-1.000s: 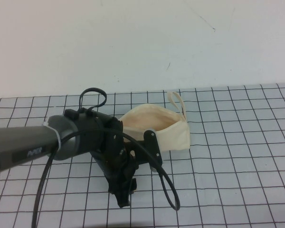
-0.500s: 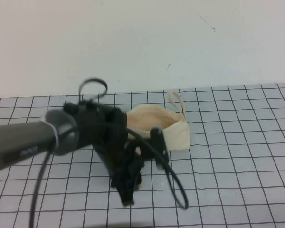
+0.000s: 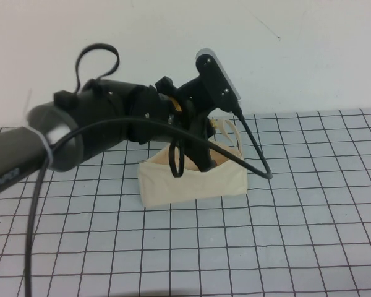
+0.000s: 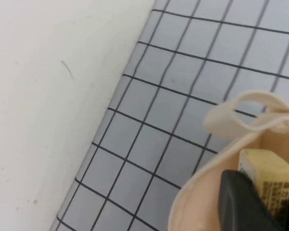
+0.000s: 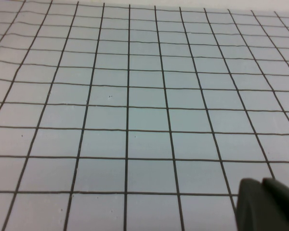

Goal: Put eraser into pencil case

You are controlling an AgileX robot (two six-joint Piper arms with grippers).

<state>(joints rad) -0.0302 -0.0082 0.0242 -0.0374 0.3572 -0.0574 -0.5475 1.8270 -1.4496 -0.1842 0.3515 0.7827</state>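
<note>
On a grey gridded table (image 3: 309, 235) against a white wall (image 3: 173, 49), the left gripper (image 3: 195, 162) is raised over the open pencil case (image 3: 191, 182), closed on the eraser (image 4: 267, 175), while the right gripper (image 5: 267, 204) is seen only as a dark edge, state indeterminable.

Work surface is a pale grey mat (image 3: 309, 204) ruled with a black square grid, meeting a plain off-white wall (image 3: 173, 49) at the far edge; wall shows a few faint dark scuff marks (image 3: 269, 29).
</note>
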